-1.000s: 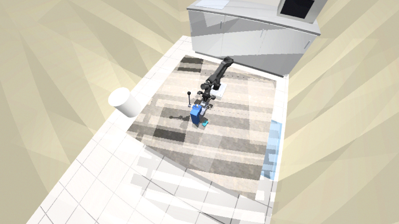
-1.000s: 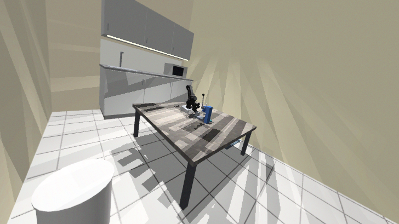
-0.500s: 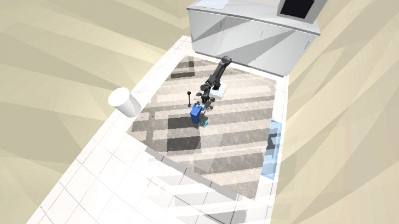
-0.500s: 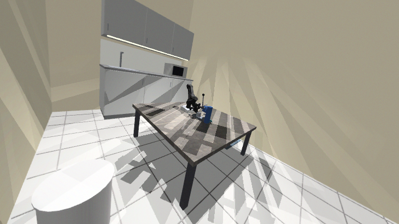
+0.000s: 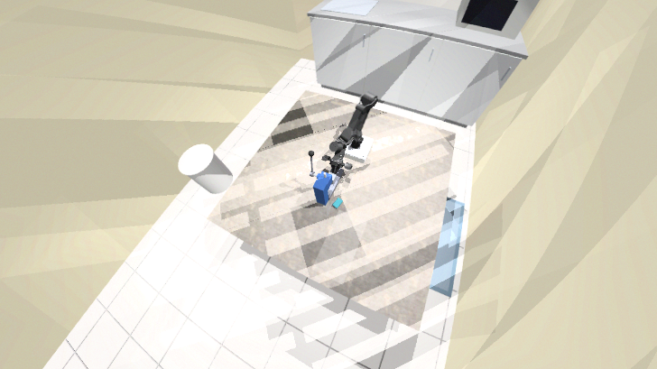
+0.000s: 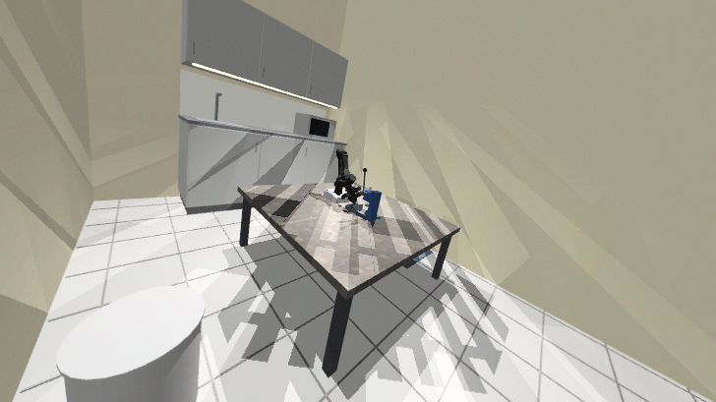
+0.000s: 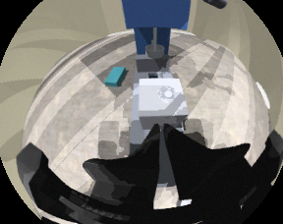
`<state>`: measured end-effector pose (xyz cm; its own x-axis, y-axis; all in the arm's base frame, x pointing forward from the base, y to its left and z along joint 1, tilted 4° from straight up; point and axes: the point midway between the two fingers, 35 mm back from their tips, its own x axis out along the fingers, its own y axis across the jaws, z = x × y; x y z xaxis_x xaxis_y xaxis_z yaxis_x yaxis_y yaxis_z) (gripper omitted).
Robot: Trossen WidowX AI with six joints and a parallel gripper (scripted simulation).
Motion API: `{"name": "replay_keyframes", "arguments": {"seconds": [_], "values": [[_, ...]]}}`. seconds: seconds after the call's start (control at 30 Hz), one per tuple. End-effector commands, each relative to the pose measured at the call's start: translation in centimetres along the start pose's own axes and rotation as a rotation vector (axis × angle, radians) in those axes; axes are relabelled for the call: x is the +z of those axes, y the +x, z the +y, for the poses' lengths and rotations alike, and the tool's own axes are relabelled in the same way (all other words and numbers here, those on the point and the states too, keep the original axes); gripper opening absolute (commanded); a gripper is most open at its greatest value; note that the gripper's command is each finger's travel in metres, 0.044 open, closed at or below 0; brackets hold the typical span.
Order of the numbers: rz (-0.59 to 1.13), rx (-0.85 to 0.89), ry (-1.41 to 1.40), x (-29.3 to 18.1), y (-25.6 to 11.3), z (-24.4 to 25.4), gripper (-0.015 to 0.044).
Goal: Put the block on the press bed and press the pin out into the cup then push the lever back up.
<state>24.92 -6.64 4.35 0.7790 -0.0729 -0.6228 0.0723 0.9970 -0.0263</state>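
Note:
The white block [image 7: 156, 100] sits on the grey press bed [image 7: 161, 75], short of the punch [image 7: 154, 50]. A round ring, apparently the pin, shows on its top, right of centre. My gripper [image 7: 160, 127] is shut and empty, its tips close behind the block's near face; contact is unclear. The blue press [image 5: 321, 190] [image 6: 374, 205] [image 7: 156, 14] stands beyond the block. Its lever [image 5: 311, 163] [image 6: 364, 180] stands upright with a black knob. I cannot make out the cup.
A teal bar [image 5: 337, 203] [image 7: 116, 76] lies on the table [image 5: 387, 209] [image 6: 328, 239] beside the press, left of the bed in the wrist view. The white arm base [image 5: 359, 151] [image 6: 333, 195] is behind the gripper.

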Motion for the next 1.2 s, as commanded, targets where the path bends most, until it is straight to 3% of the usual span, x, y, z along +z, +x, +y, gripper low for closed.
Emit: {"name": "replay_keyframes", "arguments": {"seconds": [0.0,0.53,1.0,1.17], "values": [[-0.003,-0.001,0.007,-0.1,0.5,0.0,0.0030],[-0.077,-0.001,0.007,1.3,2.3,-0.1,0.0030],[-0.141,-0.002,0.007,-0.6,0.6,-0.2,0.0030],[-0.141,-0.002,0.007,-0.6,0.6,-0.2,0.0161]]}}
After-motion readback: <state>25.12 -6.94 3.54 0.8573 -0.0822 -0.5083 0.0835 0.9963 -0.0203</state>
